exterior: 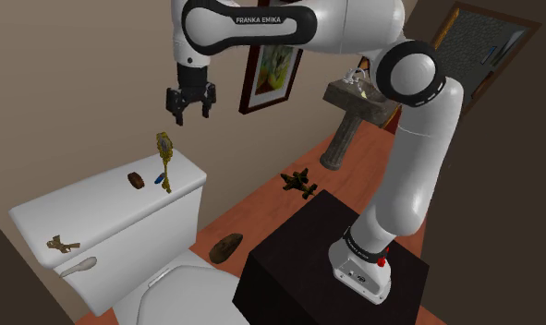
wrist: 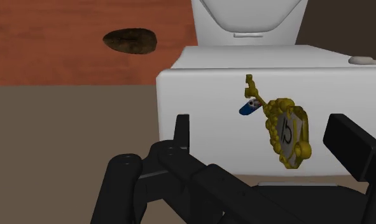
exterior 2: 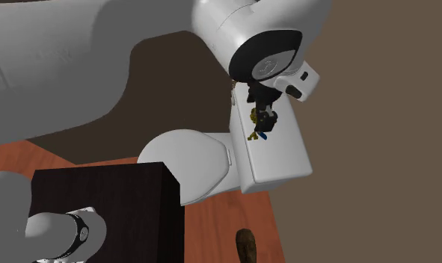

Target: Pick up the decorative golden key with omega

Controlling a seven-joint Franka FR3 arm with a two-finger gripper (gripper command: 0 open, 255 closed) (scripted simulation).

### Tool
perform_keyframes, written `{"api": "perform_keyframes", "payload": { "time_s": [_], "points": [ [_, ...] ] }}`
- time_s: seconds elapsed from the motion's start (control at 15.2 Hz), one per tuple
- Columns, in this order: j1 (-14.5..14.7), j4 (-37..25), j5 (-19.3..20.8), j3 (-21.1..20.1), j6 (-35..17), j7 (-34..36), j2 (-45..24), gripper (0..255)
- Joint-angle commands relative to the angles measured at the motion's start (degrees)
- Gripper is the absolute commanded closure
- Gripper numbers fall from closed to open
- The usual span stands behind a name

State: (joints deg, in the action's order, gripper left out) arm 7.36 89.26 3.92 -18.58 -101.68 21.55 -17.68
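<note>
Jaws stood open, holding nothing, hanging well above the toilet's tank lid (exterior: 95,198) and pointing straight down at it.

Item 1, the object. The golden key (exterior: 165,159) stood upright on the lid, towards the end at the shoulder view's right. From the jaws it sat below and slightly to that view's left. In the wrist view the key (wrist: 284,130) fell inside the gap, nearer one jaw than the other, so the hand was not centred on it.

Item 2, its axis. The ornate head faced up and the shaft ran down to the lid. That line crossed the jaws' closing line at a slight slant (favourable, in my judgement, for a pinch across the head or shaft). A small blue piece (wrist: 249,107) lay just beside the shaft and could be caught in the closing.

Item 3, pose. The arm (exterior: 418,138) rose from the stand (exterior: 298,249), bent at a high elbow, ran level across the top of the shoulder view, and turned down at the wrist.
</note>
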Motion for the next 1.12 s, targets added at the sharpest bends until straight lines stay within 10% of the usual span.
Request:
{"api": "perform_keyframes", "payload": {
  "time_s": [0.0, 0.46, 1.06],
  "points": [
    [1.57, -5.70, 1.33, -0.08, 1.27, 1.51, -5.54, 0],
    [8.24, -32.03, 4.71, 1.00, 10.26, 4.08, -25.79, 0],
    [7.61, -26.37, 4.83, 1.13, 4.53, 4.21, -25.95, 0]
  ]
}}
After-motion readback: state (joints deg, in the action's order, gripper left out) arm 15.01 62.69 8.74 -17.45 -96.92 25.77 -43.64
